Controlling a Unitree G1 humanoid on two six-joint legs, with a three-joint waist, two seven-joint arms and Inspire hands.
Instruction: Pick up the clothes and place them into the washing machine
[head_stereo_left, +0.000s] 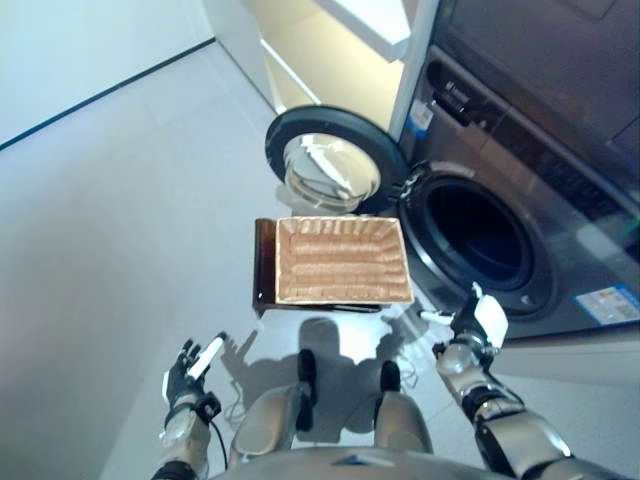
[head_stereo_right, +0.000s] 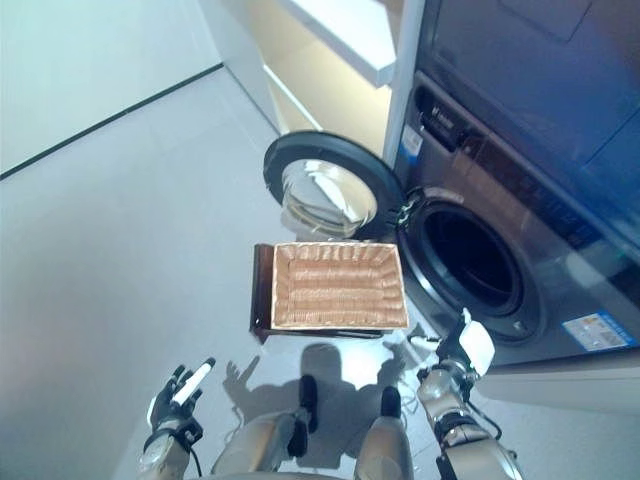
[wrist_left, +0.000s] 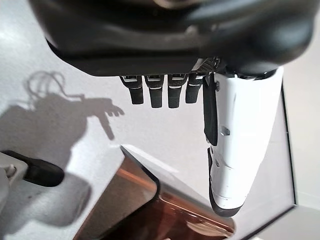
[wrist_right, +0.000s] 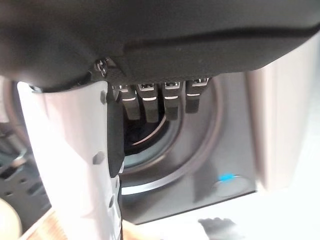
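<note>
Looking down, you see the wicker basket (head_stereo_left: 343, 260) with no clothes showing, just beside the washing machine (head_stereo_left: 478, 235) and its open door (head_stereo_left: 327, 162); left hand (head_stereo_left: 190, 370) and right hand (head_stereo_left: 478, 322) open, holding nothing.

The washing machine (head_stereo_left: 520, 190) runs off the head views' right edge — its drum (head_stereo_left: 478, 228) is too dark to see inside; the wrist views cut off the basket (wrist_left: 165, 210).

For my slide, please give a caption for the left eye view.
Empty woven basket before open grey washing machine; both hands empty.
</note>
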